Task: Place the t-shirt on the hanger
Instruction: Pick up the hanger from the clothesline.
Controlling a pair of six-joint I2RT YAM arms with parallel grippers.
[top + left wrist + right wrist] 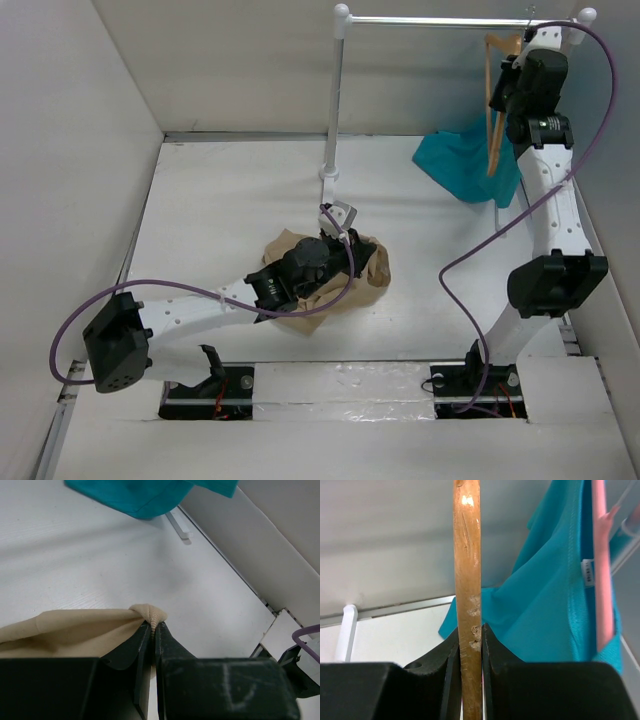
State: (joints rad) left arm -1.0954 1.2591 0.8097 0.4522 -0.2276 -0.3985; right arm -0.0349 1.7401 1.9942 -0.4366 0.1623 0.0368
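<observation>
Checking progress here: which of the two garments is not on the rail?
The tan-beige t-shirt, held up above the table by the left arm; the teal garment hangs from the rail.

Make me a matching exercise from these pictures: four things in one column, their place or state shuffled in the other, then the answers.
Things
1. t-shirt
2. hanger
3. teal garment
4. rack post

Places or states
A. white, standing upright on the table
B. gripped by the right end effector
C. held up above the table, pinched by the left end effector
D. hanging on a pink hanger

Pairs: 1-C, 2-B, 3-D, 4-A
</observation>
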